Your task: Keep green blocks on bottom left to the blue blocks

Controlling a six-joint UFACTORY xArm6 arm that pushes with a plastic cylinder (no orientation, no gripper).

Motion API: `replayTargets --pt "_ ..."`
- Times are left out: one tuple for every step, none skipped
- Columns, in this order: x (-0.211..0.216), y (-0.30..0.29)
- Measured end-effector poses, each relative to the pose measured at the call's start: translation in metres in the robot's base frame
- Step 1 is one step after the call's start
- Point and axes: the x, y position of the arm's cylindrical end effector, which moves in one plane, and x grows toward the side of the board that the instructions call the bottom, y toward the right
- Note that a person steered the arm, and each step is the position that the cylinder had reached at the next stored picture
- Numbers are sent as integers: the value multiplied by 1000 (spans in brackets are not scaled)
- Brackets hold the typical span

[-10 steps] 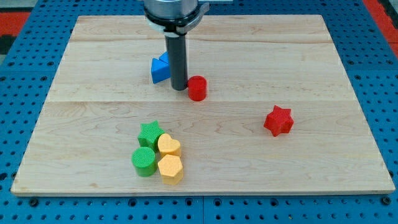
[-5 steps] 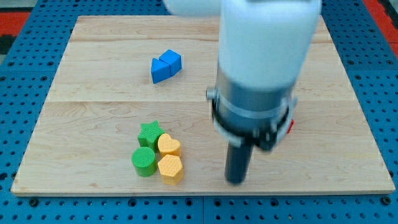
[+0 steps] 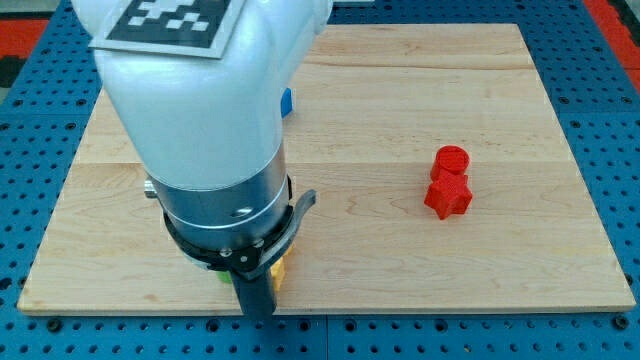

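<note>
My arm fills the left half of the camera view and hides the green blocks almost completely. My tip (image 3: pixel 258 314) is down at the board's bottom edge, right beside a yellow block (image 3: pixel 278 272) of which only a sliver shows. Of the blue blocks only a small edge (image 3: pixel 287 102) shows past the arm, toward the view's top.
A red cylinder (image 3: pixel 451 160) sits touching the top of a red star (image 3: pixel 447 196) at the view's right. The wooden board (image 3: pixel 520 260) lies on a blue pegboard. The other yellow block is hidden by the arm.
My tip has swept from beside the blue blocks to the bottom middle, then left to the bottom edge by the yellow blocks. The red cylinder now sits against the red star.
</note>
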Motion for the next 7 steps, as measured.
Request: replayTargets --pt "-3 2" --pt "-38 3" --pt "-54 0" --pt "-66 -12" --pt "-76 -11" --pt "-99 -21" --pt "-118 -24"
